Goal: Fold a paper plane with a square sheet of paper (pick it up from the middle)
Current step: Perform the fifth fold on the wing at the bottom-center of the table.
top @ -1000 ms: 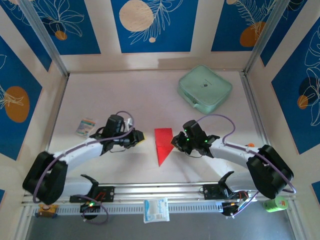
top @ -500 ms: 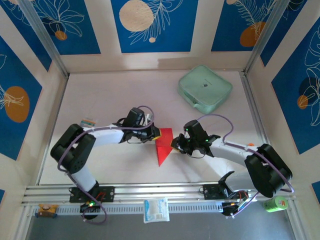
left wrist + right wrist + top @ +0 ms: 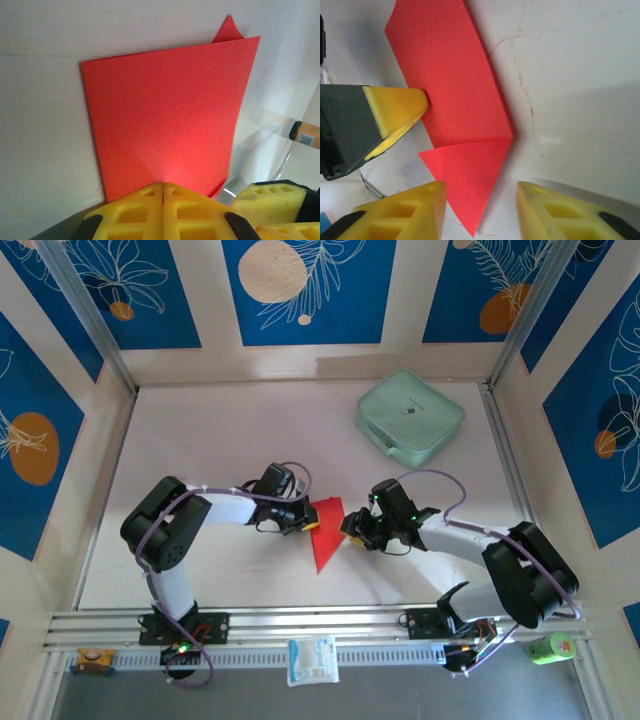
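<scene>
The square sheet of paper (image 3: 325, 530), bright red and partly folded to a downward point, lies flat on the table between both arms. In the left wrist view it is a red panel (image 3: 165, 110) just ahead of my left gripper (image 3: 163, 186), which is shut with its tip resting on the sheet's near edge. From above, the left gripper (image 3: 310, 523) touches the paper's left side. My right gripper (image 3: 481, 200) is open, its yellow fingers (image 3: 415, 207) on either side of a folded triangular flap (image 3: 470, 175) without touching it. The left fingertips (image 3: 395, 107) press the sheet's edge there.
A mint-green zip case (image 3: 410, 418) sits at the back right. A white packet (image 3: 313, 658) lies on the front rail between the arm bases. Patterned walls close in the table on three sides.
The left arm swung right, and its shut gripper now rests on the paper's left edge. The right gripper's jaws spread open beside the paper.
</scene>
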Robot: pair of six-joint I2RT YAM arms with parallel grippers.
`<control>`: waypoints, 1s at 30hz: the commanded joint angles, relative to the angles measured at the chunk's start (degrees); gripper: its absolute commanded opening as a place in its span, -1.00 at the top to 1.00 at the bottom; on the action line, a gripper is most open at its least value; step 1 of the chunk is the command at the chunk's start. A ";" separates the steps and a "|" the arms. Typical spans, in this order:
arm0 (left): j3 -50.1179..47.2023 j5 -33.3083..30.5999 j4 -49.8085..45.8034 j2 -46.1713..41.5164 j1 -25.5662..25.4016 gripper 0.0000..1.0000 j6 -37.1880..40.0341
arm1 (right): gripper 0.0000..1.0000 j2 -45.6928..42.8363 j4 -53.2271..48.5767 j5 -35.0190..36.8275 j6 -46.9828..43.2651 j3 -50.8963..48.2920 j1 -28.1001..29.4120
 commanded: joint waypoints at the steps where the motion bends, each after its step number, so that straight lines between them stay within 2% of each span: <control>1: -2.63 1.59 2.31 1.24 0.29 1.00 1.11 | 0.07 1.48 -0.79 -2.34 -0.45 0.04 -0.53; 8: -5.67 4.69 7.95 1.33 0.89 1.00 0.47 | 0.08 5.40 4.20 -7.24 -1.44 0.63 -2.24; 14: -5.15 5.25 7.43 1.24 0.90 1.00 1.06 | 0.25 8.58 7.49 -10.93 -3.31 2.66 -3.40; 30: -5.06 5.56 7.56 0.89 0.99 1.00 1.36 | 0.30 12.46 9.51 -19.21 -10.17 5.66 -7.55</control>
